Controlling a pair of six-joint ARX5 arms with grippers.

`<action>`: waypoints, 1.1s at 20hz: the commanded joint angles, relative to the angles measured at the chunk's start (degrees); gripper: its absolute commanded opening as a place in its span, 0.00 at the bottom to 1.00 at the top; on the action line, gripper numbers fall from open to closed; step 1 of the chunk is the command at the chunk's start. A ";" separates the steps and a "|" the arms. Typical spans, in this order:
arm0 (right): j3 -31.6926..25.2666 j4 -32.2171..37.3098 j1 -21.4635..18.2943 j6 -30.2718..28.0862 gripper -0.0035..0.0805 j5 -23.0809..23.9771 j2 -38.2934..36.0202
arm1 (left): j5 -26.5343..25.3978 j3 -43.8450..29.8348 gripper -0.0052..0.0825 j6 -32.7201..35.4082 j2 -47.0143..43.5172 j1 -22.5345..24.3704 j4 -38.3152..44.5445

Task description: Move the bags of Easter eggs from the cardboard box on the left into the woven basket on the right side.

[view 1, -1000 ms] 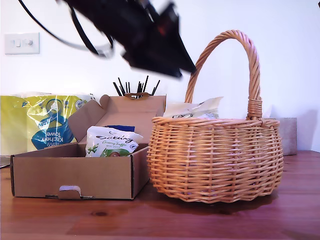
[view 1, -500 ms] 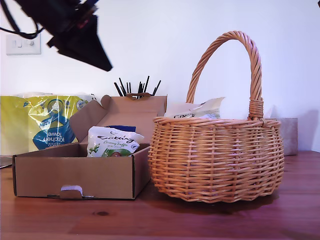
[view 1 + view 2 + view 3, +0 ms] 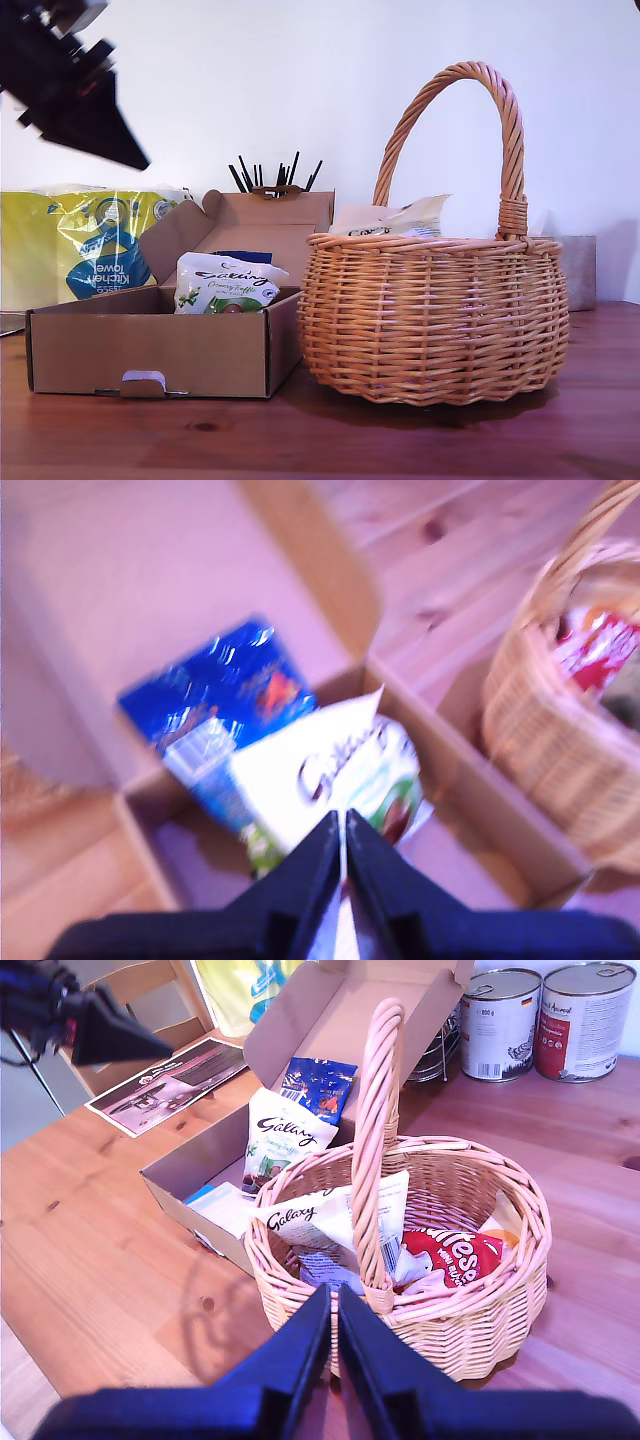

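Note:
The cardboard box point(image 3: 150, 345) sits open at the exterior view's left. A white-and-green bag point(image 3: 226, 284) stands in it, with a dark blue bag point(image 3: 243, 257) behind. The woven basket point(image 3: 432, 315) stands at that view's right, holding a cream bag point(image 3: 330, 1215) and a red bag point(image 3: 452, 1258). My first gripper point(image 3: 133, 156) hangs shut and empty high over the box's far left. Its wrist view looks down on the white bag point(image 3: 335, 770) and the blue bag point(image 3: 225, 690). My second gripper point(image 3: 335, 1302) is shut and empty above the near rim of the basket point(image 3: 500, 1310).
A yellow-and-blue kitchen towel pack point(image 3: 88, 245) stands behind the box. Black sticks point(image 3: 272, 174) rise behind the lid. A grey container point(image 3: 577, 270) is behind the basket. Two tins point(image 3: 545, 1015) and a leaflet point(image 3: 170, 1072) are on the wooden table.
My first arm has swung from above the basket's handle across to the exterior view's upper left, past the box. The bags, box and basket have not moved.

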 commanded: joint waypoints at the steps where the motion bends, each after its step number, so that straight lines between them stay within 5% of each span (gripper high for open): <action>1: 0.57 0.57 0.26 -0.37 0.03 0.17 -0.17 | 0.98 -1.51 0.04 2.40 0.13 0.28 -0.44; 4: 0.57 0.57 0.26 -0.37 0.03 0.17 -0.15 | 2.27 -1.51 0.05 3.23 0.20 0.55 -2.21; 5: 0.57 0.57 0.26 -0.37 0.03 0.17 -0.15 | 3.91 -1.51 0.16 3.21 0.42 0.50 -1.11; 8: 0.57 0.59 0.26 -0.35 0.03 0.20 -0.15 | 4.68 -1.51 0.95 3.56 1.51 -1.11 5.86; 16: 0.57 0.59 0.26 -0.35 0.03 1.03 -0.11 | 4.46 -1.51 0.94 9.25 12.96 -3.21 23.52; 22: 0.57 0.48 0.26 -0.33 0.03 1.03 -0.11 | 4.13 -1.36 0.94 8.63 21.49 -2.86 25.75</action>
